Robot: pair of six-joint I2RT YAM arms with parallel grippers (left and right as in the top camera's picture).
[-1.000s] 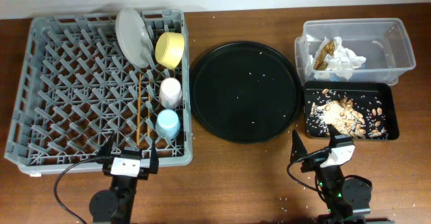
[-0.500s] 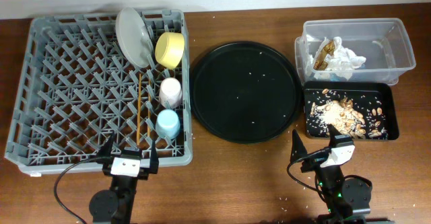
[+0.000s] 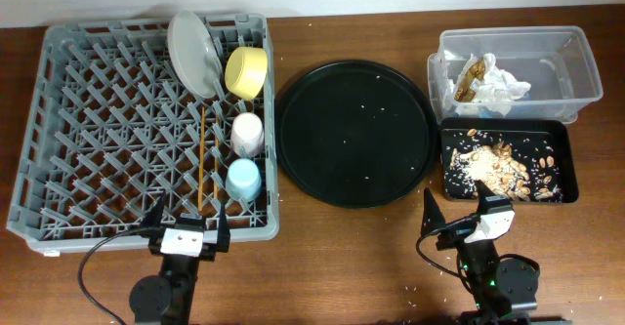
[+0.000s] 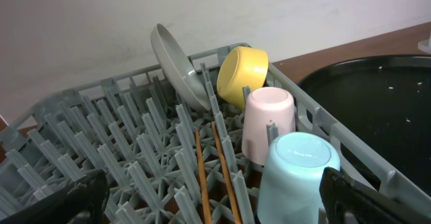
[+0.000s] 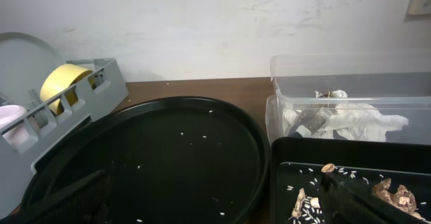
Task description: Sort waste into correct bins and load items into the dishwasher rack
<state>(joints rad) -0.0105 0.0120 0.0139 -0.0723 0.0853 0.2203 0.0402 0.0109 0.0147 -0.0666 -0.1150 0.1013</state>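
The grey dishwasher rack (image 3: 88,130) at the left holds the grey plate (image 3: 192,52) on edge, the yellow bowl (image 3: 246,72), the pink cup (image 3: 247,132), the blue cup (image 3: 243,179) and two chopsticks (image 3: 202,159). The clear tub (image 3: 571,66) holds white napkins (image 3: 503,83) and a brown wrapper (image 3: 470,79). Tan food scraps (image 3: 498,166) lie in the black rectangular tray (image 3: 566,164). My left gripper (image 3: 187,225) sits open at the rack's near edge, my right gripper (image 3: 454,213) open near the tray; both are empty. The left wrist view shows the blue cup (image 4: 296,177), pink cup (image 4: 268,120) and bowl (image 4: 241,75).
A large round black tray (image 3: 354,132) with a few rice crumbs lies between the rack and the bins. Stray crumbs dot the wooden table (image 3: 342,266) in front. A pale wall rises behind the table in both wrist views.
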